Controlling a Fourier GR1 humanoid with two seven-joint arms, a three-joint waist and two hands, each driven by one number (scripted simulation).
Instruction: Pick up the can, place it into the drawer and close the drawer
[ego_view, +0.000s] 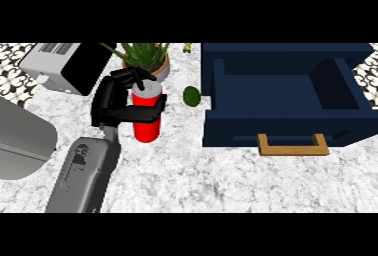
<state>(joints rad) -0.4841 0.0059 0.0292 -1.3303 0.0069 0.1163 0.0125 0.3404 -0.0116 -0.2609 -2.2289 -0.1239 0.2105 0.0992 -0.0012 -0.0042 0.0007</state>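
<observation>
Fingers (131, 79) curled round can (147, 113); we risk clipping drawer (284, 135) wall at 3 o'clock, tipping can.

Glossy red metal can (147, 122), marble-look counter (221, 180), matt navy drawer (284, 100) w/ wood handle (293, 145)

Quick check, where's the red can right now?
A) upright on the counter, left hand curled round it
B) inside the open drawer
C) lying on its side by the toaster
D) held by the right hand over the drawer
A: the red can stands upright on the marble counter, with the left hand curled round its upper part, left of the open drawer, which holds nothing that shows.
</observation>
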